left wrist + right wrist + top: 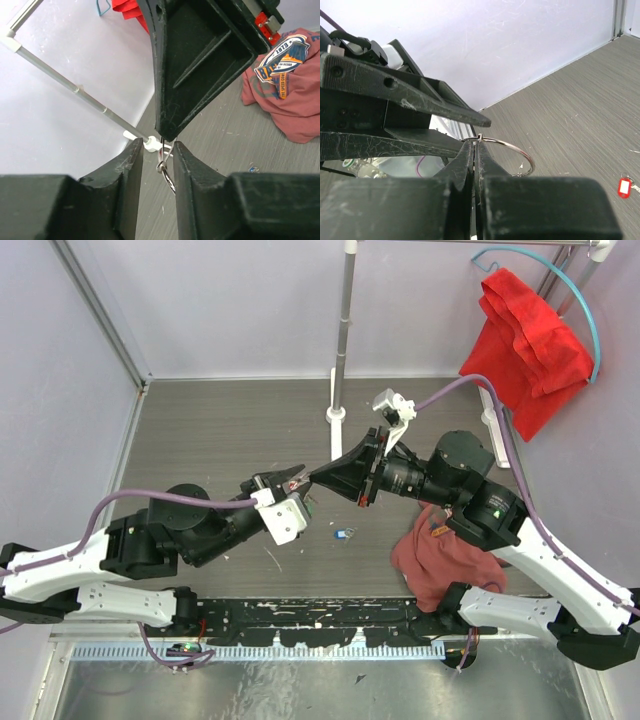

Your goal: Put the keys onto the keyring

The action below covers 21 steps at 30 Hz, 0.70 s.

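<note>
While the right gripper (pixel 476 146) presses its scuffed matte-black fingers flat together on the keyring (pixel 522 151), a thin bright wire loop held up off the surface, the left gripper (pixel 157 147) keeps its wedge-shaped jaws apart, with the ring's wire in the gap. A red-tagged key (pixel 624 186) and a blue-tagged key (pixel 345 534) lie loose on the table (pixel 220 430), which is dark grey with a streaked grain. A crumpled maroon printed T-shirt (pixel 440 560) lies to the right. A red cloth (pixel 525 340) hangs against pale lilac walls (pixel 250 300).
</note>
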Each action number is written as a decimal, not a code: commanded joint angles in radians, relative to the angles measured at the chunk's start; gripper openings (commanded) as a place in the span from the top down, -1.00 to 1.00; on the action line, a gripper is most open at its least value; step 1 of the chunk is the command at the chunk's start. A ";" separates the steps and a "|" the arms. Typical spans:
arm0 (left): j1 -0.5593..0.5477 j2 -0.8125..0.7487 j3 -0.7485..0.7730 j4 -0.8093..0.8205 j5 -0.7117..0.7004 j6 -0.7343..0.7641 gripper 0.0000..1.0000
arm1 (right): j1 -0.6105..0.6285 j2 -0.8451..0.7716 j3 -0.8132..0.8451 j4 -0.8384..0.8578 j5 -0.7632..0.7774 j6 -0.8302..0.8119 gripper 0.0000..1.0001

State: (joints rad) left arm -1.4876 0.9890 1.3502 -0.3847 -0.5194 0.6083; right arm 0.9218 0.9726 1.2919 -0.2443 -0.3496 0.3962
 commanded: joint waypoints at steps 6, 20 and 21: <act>-0.005 -0.009 -0.029 0.075 -0.018 0.026 0.31 | 0.003 -0.055 0.002 0.131 0.013 0.048 0.99; -0.007 -0.003 -0.031 0.068 -0.011 0.020 0.51 | 0.003 -0.062 -0.017 0.180 0.008 0.074 0.99; -0.007 -0.003 -0.031 0.069 -0.011 0.020 0.52 | 0.003 -0.061 -0.019 0.180 0.006 0.075 0.99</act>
State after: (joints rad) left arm -1.4906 0.9890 1.3277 -0.3382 -0.5205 0.6281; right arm 0.9211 0.9318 1.2663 -0.1791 -0.3336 0.4488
